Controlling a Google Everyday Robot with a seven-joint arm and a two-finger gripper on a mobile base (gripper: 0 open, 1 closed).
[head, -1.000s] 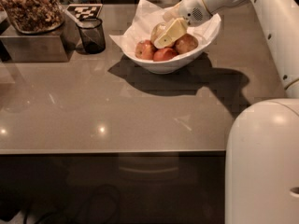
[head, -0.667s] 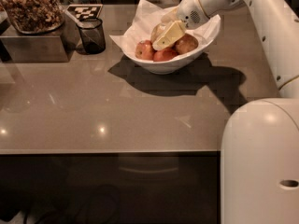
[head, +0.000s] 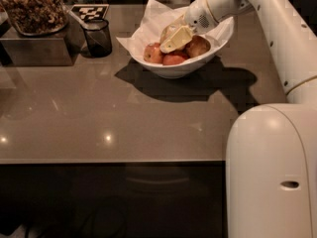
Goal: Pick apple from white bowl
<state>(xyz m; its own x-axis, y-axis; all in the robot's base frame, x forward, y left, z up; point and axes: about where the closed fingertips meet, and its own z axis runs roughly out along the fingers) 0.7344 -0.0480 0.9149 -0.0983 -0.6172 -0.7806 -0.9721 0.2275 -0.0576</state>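
Note:
The white bowl (head: 173, 71) stands on the brown counter at the back, lined with crinkled white paper (head: 148, 19). It holds several apples. The largest, reddish apple (head: 199, 45) lies at the right side of the bowl, and two smaller red apples (head: 153, 52) lie at the left and front. My gripper (head: 175, 37) reaches down into the bowl from the upper right. It sits over the middle of the fruit, just left of the large apple and against it. It hides part of what lies under it.
A small dark glass cup (head: 97, 36) stands left of the bowl. A container of brown snacks (head: 32, 9) sits on a grey box (head: 34, 48) at the far left, with a black-and-white tag (head: 89, 11) behind. My white base (head: 272, 172) fills the lower right.
The arm has shifted slightly left over the bowl. The gripper stays down among the apples. The bowl and the fruit have not visibly moved.

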